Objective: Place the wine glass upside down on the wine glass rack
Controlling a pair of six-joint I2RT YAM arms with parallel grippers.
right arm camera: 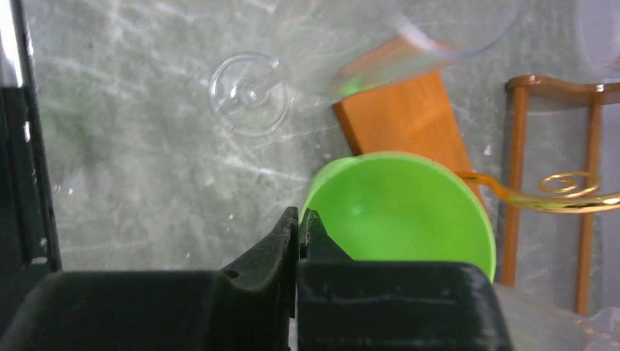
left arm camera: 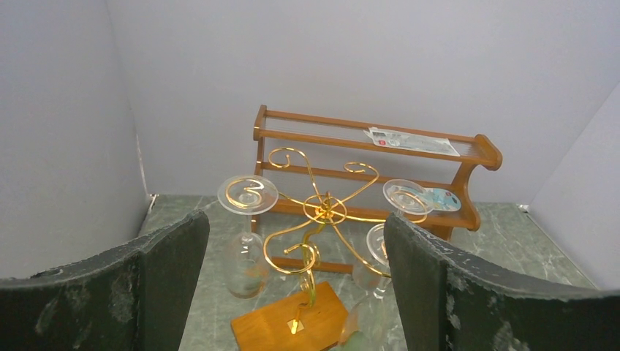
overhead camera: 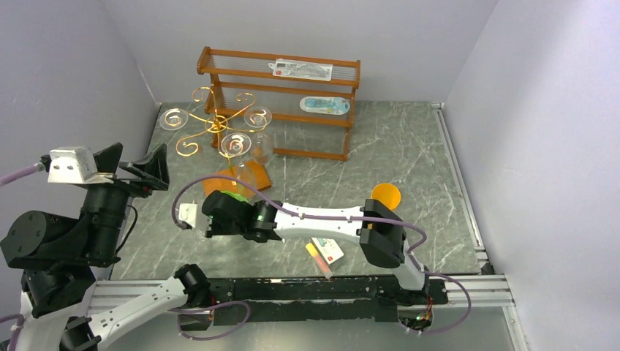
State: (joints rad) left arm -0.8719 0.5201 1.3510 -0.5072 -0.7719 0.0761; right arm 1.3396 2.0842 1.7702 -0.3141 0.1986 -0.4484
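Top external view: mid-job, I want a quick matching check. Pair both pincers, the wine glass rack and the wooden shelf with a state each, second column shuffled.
Things
1. left pincer
2. right pincer
3. wine glass rack
4. wooden shelf

States
A. shut
B. a packet on each tier
C. open wide
D. wine glasses hanging upside down on it

Pairs: 1-C, 2-A, 3-D, 4-B

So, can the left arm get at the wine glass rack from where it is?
Probably yes: the left hand is open and faces the wine glass rack with nothing between them, though hung glasses crowd it.
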